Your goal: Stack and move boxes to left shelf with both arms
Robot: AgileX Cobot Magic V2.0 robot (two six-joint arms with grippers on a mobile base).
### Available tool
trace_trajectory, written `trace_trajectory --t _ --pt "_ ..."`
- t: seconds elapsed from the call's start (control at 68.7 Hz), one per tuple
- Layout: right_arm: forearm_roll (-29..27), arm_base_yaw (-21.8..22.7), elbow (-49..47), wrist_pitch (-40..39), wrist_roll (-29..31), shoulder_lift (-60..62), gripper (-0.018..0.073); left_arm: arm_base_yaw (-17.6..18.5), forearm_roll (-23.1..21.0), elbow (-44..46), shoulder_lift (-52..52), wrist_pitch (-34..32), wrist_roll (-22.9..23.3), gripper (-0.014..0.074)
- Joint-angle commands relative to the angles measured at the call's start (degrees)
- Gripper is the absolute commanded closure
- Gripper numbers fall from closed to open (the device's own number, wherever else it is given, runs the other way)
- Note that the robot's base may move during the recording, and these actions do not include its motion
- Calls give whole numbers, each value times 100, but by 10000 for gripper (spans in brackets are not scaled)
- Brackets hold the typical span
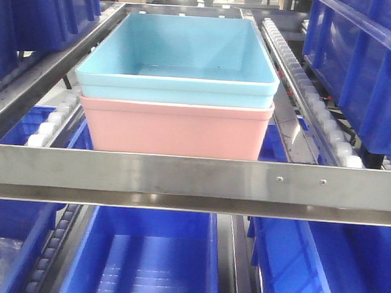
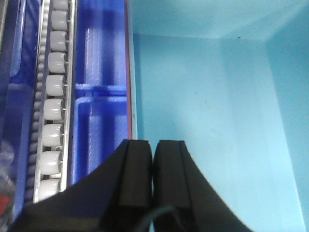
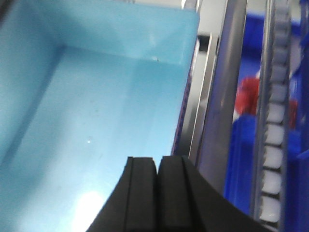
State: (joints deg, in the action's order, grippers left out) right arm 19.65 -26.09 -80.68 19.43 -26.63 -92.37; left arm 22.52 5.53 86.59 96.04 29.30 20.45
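The light blue box (image 1: 182,52) sits nested in the pink box (image 1: 176,128), and the stack rests on the steel shelf behind its flat front bar (image 1: 180,175). Both arms show only as dark blurs at the top edge of the front view. In the left wrist view my left gripper (image 2: 153,143) is shut with nothing between its fingers, hovering over the blue box (image 2: 207,106) close to its left wall. In the right wrist view my right gripper (image 3: 157,159) is also shut and empty, above the blue box (image 3: 96,111) near its right wall.
White roller rails (image 1: 302,67) (image 2: 53,111) (image 3: 273,145) flank the stack. Dark blue bins stand below the shelf (image 1: 147,257), at the right (image 1: 369,65) and at the upper left (image 1: 44,8). A red object (image 3: 248,96) lies beyond the right rail.
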Motion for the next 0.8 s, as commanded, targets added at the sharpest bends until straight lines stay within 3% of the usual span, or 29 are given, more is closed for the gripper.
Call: trace_trajectory --t 0.0,0.189,0.35,0.495,0.787 --pt "316 13 401 -976 47 711 504 18 -1 -524 -771 -1268 -9 602" --pt "340 13 1504 -1869 47 1558 504 18 133 -2017 -1842 -2697 -9 599" --pt "645 13 2421 -2478 47 2226 504 18 841 -3206 -2915 -3320 -9 599" --pt "759 13 3280 -2664 47 2961 504 18 1389 -4308 -4044 -3620 -9 599" --pt "783 13 4498 -2452 47 4830 504 18 1388 -5534 -6163 -3718 -9 599"
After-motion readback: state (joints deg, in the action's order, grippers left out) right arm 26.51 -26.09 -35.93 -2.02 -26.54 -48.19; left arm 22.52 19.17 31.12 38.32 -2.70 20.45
